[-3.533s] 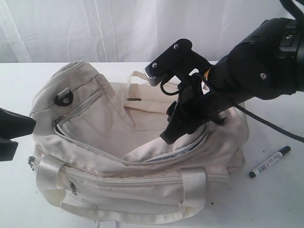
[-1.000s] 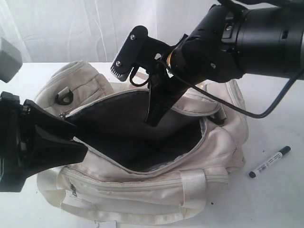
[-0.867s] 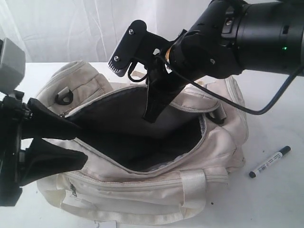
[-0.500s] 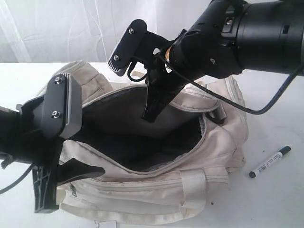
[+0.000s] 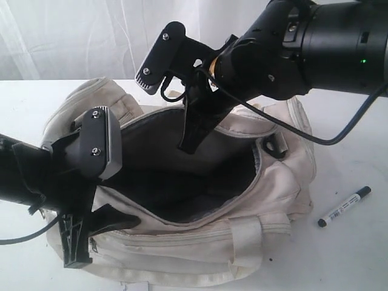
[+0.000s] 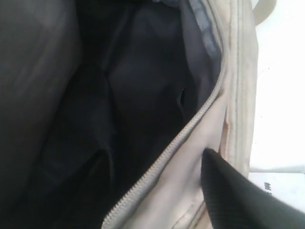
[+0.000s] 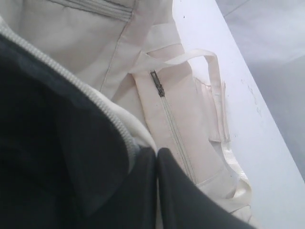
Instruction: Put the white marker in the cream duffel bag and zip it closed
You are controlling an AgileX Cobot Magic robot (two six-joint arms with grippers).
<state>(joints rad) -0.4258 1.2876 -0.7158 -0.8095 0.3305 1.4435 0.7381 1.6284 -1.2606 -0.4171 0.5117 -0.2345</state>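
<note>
Cream bag [image 5: 279,182]: soft, wrinkled fabric duffel across the middle of the tabletop [image 5: 364,260]; main zip undone, mouth gaping, dark smooth lining in view, nothing to be seen inside.
Marker [image 5: 344,207]: slim white barrel with dark print, dark cap and dark end; lies flat and slanted on the bare tabletop towards its right edge, apart from the bag, untouched.
Right hand [image 5: 188,143]: black fingers pressed together, apparently pinching the far rim of the mouth at its zip tape and holding it up.
Left hand [image 5: 96,233]: fingers spread wide, gripping nothing; one finger lies against the near rim, towards the bag's left end.
Done: bag is open.
Left to do: pick up the marker, drop it in, draw the zip closed. By my judgement this is an early stage.
Zip [image 6: 162,160]: pale grey toothed tape curving along the near rim, edging limp cloth.
Handles [image 5: 245,236]: flat glossy cream webbing stitched to the front wall.
Tabletop surface: plain white, matte, hard.
Handling: the limp cloth will likely sag once released.
</note>
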